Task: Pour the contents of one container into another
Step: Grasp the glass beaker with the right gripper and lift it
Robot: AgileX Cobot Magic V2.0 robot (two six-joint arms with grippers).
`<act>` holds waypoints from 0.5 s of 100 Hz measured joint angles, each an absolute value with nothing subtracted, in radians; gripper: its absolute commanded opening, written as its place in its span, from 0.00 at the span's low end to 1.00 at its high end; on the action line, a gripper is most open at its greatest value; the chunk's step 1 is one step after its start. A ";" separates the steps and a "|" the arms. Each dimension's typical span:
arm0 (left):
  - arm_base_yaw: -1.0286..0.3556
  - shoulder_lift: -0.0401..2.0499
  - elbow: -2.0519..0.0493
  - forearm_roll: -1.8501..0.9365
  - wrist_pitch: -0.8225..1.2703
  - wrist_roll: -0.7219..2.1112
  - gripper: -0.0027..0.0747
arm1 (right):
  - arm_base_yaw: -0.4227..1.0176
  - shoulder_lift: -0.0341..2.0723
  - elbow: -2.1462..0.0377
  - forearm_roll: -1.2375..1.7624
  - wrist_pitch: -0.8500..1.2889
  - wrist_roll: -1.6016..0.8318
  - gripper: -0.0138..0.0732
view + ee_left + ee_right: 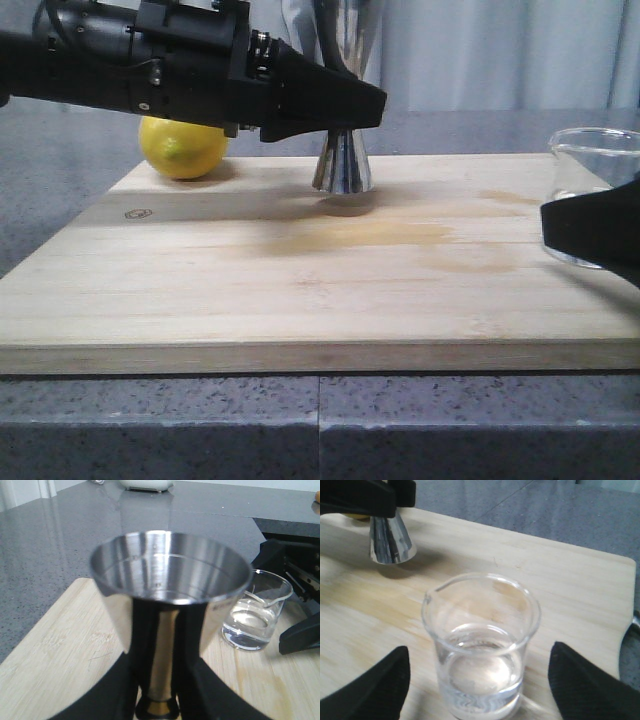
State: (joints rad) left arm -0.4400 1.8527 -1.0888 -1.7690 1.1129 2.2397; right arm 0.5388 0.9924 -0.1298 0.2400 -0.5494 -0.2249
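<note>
The steel jigger hangs upright just above the wooden board, a small shadow under its base. My left gripper is shut on its narrow waist. The left wrist view looks into its shiny upper cup, with the gold band between my black fingers. The clear glass beaker stands on the board's right part, partly filled with clear liquid, spout towards the jigger. My right gripper is open, a finger on each side of the beaker, not touching it.
A yellow lemon lies at the board's back left corner, behind my left arm. The board sits on a grey speckled counter. A faint damp stain marks the board's middle. The beaker is cut off by the front view's right edge.
</note>
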 measured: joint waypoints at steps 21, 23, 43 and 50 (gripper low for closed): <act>-0.440 1.853 -1.089 -1.769 1.113 2.240 0.21 | 0.539 1.081 -0.130 0.231 -0.656 -0.210 0.76; -0.440 1.853 -1.089 -1.769 1.113 2.240 0.21 | 0.539 1.089 -0.130 0.231 -0.664 -0.210 0.76; -0.440 1.853 -1.089 -1.769 1.113 2.240 0.21 | 0.539 1.155 -0.130 0.220 -0.748 -0.192 0.76; -0.440 1.853 -1.089 -1.769 1.113 2.240 0.21 | 0.539 1.173 -0.130 0.212 -0.768 -0.185 0.76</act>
State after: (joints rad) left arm -0.4400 1.8527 -1.0888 -1.7690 1.1129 2.2397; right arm 0.5388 1.1726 -0.1298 0.2122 -0.7683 -0.1849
